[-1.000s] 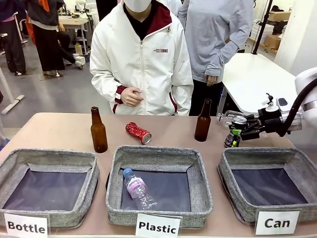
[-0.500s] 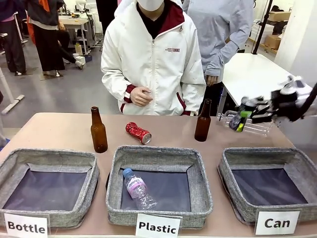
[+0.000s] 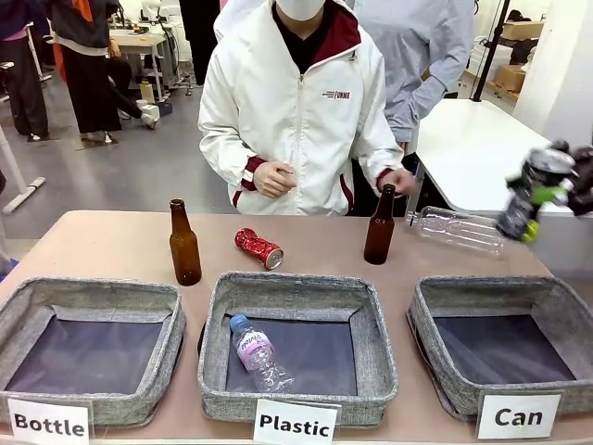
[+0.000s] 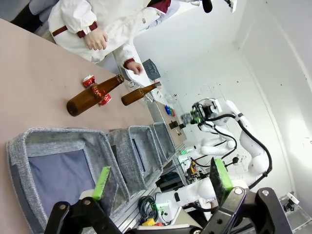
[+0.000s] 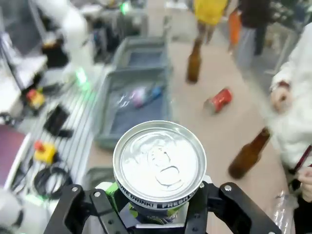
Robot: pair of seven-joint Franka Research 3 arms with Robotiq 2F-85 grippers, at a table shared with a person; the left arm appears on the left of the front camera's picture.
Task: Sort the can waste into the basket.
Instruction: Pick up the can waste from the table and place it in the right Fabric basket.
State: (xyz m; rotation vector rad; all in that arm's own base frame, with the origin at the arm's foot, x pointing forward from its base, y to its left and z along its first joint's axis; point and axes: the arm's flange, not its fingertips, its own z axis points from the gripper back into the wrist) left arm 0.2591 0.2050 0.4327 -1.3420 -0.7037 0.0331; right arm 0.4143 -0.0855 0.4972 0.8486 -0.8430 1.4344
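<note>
High above the table's far right, my right gripper (image 3: 545, 189) is shut on the black and silver can (image 3: 521, 208) with yellow-green marks. In the right wrist view the can's silver lid (image 5: 159, 165) sits clamped between the fingers of the right gripper (image 5: 159, 202). The crushed red can (image 3: 258, 247) lies on its side on the table behind the middle basket; the same red can (image 5: 218, 101) also appears from the wrist. The grey Can basket (image 3: 482, 289) stands at the front right, below and in front of the held can. My left gripper (image 4: 161, 179) is open with nothing between its fingers.
The Plastic basket (image 3: 371, 343) holds a clear bottle (image 3: 258, 352); the Bottle basket (image 3: 171, 334) is at the left. Two brown bottles (image 3: 184, 243) (image 3: 379, 225) stand upright. A clear plastic bottle (image 3: 459, 229) lies behind the Can basket. The person's hand (image 3: 400, 180) is near the right bottle.
My right gripper has risen from table height behind the Can basket, up and to the right, carrying the black and silver can. The person has shifted right.
</note>
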